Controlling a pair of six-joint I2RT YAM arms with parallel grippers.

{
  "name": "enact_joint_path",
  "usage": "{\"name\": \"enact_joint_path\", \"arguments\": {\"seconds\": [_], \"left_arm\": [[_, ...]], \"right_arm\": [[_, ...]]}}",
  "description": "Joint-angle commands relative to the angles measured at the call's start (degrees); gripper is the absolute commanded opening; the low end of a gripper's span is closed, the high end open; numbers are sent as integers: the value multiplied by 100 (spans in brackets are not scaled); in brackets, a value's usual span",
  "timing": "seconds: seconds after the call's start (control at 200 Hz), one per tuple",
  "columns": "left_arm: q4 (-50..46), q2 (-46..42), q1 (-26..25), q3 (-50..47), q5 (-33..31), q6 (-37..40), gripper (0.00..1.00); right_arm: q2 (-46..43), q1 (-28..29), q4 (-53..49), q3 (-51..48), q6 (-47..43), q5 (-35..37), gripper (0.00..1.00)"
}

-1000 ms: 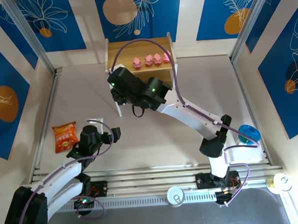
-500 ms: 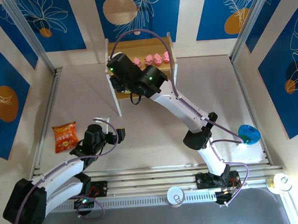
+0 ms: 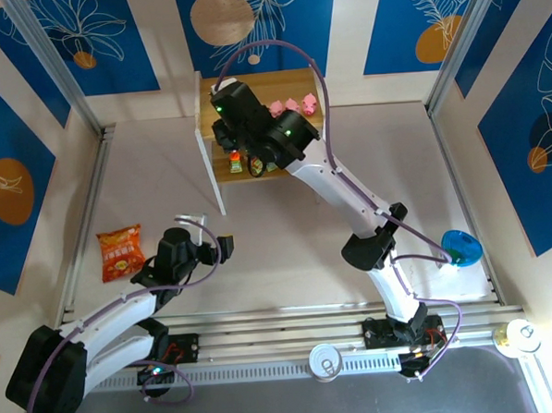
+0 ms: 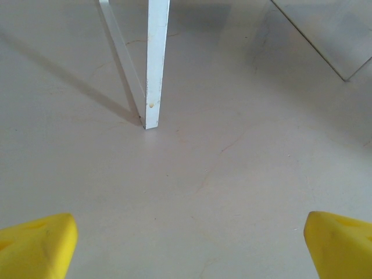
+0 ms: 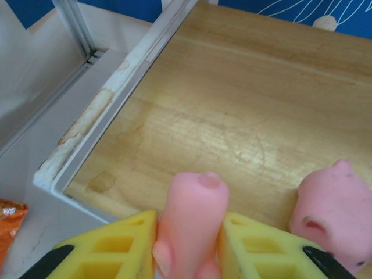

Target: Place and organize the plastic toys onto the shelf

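Bag (image 3: 120, 253): on bench (image 3: 145, 176), well left of shelf (image 3: 279, 81) and nearer the arm bases.
Left gripper (image 4: 186, 247): released, jaws wide, nothing between them; low over bench, in front of shelf's front-left leg.
Right gripper (image 5: 189, 241): over shelf's top tier near its left edge, clenched on a pig (image 5: 195, 209).
Blocky toys (image 3: 244, 162): on shelf's lower tier.
Pigs (image 3: 292, 105): row on top tier, right of the held one.
Bowl (image 3: 461, 248): well right of shelf.
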Motion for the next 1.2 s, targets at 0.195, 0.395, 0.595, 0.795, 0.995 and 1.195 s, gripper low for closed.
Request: {"name": "enact_joint_path", "arguments": {"seconds": [0.195,0.395,0.595,0.795,0.995,1.195], "left_arm": [[107,-3,-52,139,-84,53,100],[103,-3,-47,148,-93,52,100],[94,2,-49,156,-115,64,100],[72,14,-44,164,-119,63,100],[68,14,-47,165,-124,62,99],[41,-3,-52,165,-137,65,100]], "right_arm": [[-32,-247,294,185,-167,-126,29],[35,-299,295,186,-166,-195,29],[75,-275,296,195,-165,-278,30],[95,-185,304,207,-250,-296,30],[230,-174,251,289,-296,-292,30],[303,-176,233,311,-307,-267,31]]}}
